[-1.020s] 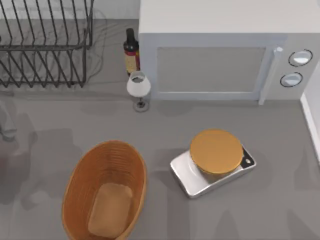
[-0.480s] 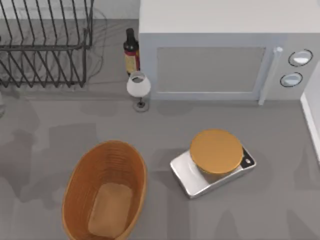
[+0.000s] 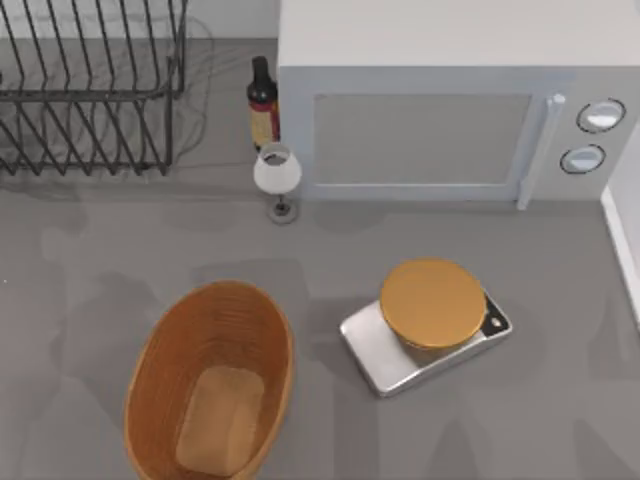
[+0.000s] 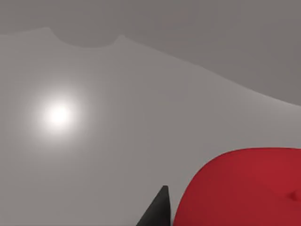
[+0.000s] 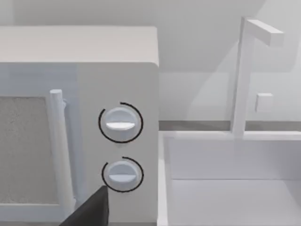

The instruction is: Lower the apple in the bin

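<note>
Since a second ago, the pale blur at the top view's left edge, level with the foot of the dish rack (image 3: 90, 90), has gone; the table (image 3: 100, 250) there now carries soft shadows alone. The bin (image 3: 210, 385), scale (image 3: 425, 330), bottle (image 3: 263, 103), lamp (image 3: 277, 180) and microwave (image 3: 450, 100) lie as they did.

From your left wrist camera, the apple (image 4: 244, 188) sits right up against the lens, with a dark fingertip (image 4: 157, 212) of the left gripper just beside it. You cannot tell from this whether the fingers clamp the fruit or merely flank it. Beyond them lies bare grey table (image 4: 141, 117) with a bright glare spot.

Your right wrist camera faces the microwave's two dials (image 5: 120, 123), with one dark fingertip (image 5: 91, 212) of the right gripper below them and a white sink (image 5: 235, 179) beside; whether that gripper is wide or narrow, you cannot tell.

The bin stands with its tan floor bare, left of the scale.
</note>
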